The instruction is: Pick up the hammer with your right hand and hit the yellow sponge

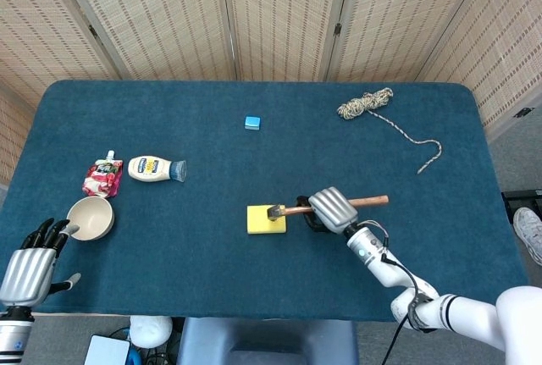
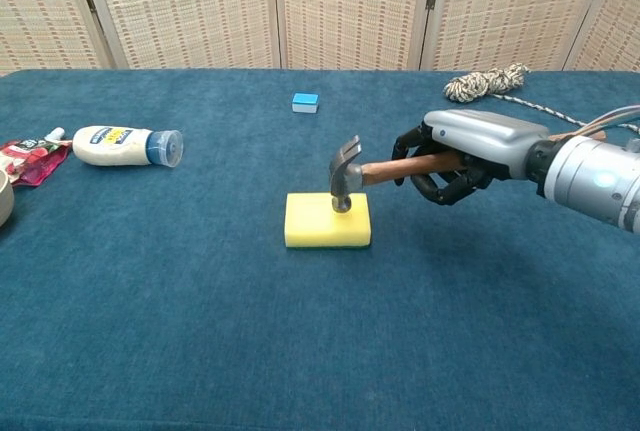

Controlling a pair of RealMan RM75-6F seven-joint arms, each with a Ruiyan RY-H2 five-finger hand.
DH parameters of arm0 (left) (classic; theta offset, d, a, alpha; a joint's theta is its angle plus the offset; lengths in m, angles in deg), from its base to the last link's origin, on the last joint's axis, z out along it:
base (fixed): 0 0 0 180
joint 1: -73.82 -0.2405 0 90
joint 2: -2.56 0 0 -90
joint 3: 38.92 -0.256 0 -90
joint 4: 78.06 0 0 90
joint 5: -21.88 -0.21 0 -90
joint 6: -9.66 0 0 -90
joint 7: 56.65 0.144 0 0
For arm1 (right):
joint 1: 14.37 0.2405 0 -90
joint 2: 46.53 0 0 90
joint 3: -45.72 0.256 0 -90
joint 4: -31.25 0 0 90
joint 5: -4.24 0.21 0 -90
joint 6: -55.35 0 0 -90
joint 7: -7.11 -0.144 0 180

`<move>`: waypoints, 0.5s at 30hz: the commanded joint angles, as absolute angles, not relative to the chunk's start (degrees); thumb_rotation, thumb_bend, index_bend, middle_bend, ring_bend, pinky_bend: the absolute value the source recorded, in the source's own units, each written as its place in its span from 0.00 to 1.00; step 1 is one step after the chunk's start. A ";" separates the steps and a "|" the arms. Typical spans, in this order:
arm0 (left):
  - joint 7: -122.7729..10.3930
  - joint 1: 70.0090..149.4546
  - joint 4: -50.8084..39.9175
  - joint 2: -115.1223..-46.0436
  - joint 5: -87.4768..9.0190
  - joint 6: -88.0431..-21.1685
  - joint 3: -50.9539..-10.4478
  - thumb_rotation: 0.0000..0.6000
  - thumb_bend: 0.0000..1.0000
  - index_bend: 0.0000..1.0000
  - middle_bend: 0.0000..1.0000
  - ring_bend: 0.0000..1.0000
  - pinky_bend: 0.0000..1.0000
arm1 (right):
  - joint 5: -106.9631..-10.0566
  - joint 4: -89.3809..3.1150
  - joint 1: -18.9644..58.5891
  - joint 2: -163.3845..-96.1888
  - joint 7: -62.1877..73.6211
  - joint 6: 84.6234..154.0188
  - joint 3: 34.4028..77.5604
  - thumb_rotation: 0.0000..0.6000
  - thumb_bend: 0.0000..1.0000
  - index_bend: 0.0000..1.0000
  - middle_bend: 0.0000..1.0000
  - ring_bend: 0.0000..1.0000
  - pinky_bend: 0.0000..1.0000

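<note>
The yellow sponge (image 1: 264,219) (image 2: 320,225) lies flat near the middle of the blue table. My right hand (image 1: 330,210) (image 2: 460,154) grips the wooden handle of the hammer (image 1: 292,209) (image 2: 350,173). The metal head sits over the sponge's right part, its face down on or just above the top; contact is not certain. The handle's end sticks out behind the hand toward the right. At the table's near left corner my left hand (image 1: 32,262) rests with fingers spread and nothing in it; it shows only in the head view.
A white bowl (image 1: 90,218), a red pouch (image 1: 102,178) and a lying mayonnaise bottle (image 1: 155,168) (image 2: 127,145) sit at the left. A small blue block (image 1: 252,122) (image 2: 305,102) is at centre back, a coiled rope (image 1: 369,105) (image 2: 487,81) at back right.
</note>
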State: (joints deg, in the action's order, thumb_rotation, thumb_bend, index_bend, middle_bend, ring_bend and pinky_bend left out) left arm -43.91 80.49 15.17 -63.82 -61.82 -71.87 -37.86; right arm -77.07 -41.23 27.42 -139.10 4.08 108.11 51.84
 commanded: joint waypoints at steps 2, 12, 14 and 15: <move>-44.01 80.43 15.10 -63.80 -61.71 -71.89 -37.86 1.00 0.11 0.23 0.18 0.11 0.25 | -76.90 -41.30 27.67 -139.69 4.40 108.23 52.04 1.00 1.00 0.91 0.82 0.81 0.82; -44.12 80.38 15.17 -63.74 -61.81 -71.94 -37.92 1.00 0.11 0.23 0.18 0.11 0.25 | -76.38 -43.27 27.77 -139.16 3.15 109.72 53.82 1.00 1.00 0.91 0.82 0.81 0.82; -44.11 80.42 15.20 -63.82 -61.99 -71.90 -38.01 1.00 0.11 0.23 0.18 0.11 0.25 | -75.60 -42.58 28.10 -139.86 4.18 108.53 53.62 1.00 1.00 0.91 0.82 0.82 0.82; -44.10 80.42 15.19 -63.84 -62.03 -71.89 -38.04 1.00 0.11 0.23 0.18 0.11 0.25 | -75.20 -42.18 28.24 -140.26 4.60 107.96 53.52 1.00 1.00 0.91 0.82 0.81 0.82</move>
